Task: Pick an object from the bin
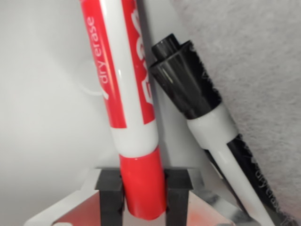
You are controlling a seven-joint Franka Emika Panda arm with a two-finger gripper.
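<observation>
The pincer (142, 195) is clamped on the red marker (126, 94); a black marker (188, 84) lies just right of it.

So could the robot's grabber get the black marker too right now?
Probably not. The end effector is shut on the red-and-white dry erase marker, so its fingers are full. The black-capped white marker lies right beside it on the wrist view's right, outside the fingers.

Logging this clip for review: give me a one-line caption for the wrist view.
Gripper shut on a red dry-erase marker, with a black marker lying beside it at the wrist view's right.
</observation>
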